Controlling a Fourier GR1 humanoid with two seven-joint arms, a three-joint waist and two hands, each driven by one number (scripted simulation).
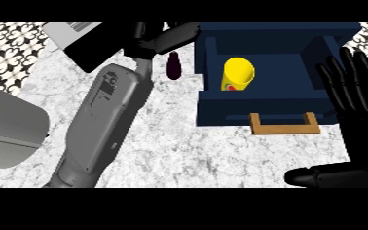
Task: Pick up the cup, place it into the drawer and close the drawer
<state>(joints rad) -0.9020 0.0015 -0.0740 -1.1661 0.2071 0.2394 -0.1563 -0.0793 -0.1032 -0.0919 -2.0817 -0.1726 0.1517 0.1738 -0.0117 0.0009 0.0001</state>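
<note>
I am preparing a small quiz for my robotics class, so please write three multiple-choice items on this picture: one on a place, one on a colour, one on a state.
1. Where is the yellow cup?
A. On the counter beside the drawer
B. Inside the open drawer
C. In the right hand

2. What colour is the drawer's handle?
A. White
B. Red
C. Light brown

3. How is the right hand?
A. Open, holding nothing
B. Curled round the cup
C. Curled round the handle

Answers:
1 B: the cup lies within the walls of the dark blue drawer, which is pulled out.
2 C: the handle on the drawer's front is light brown, like wood.
3 A: the right hand shows at the view's right edge with its fingers straight and pointing up, beside the drawer.
</note>
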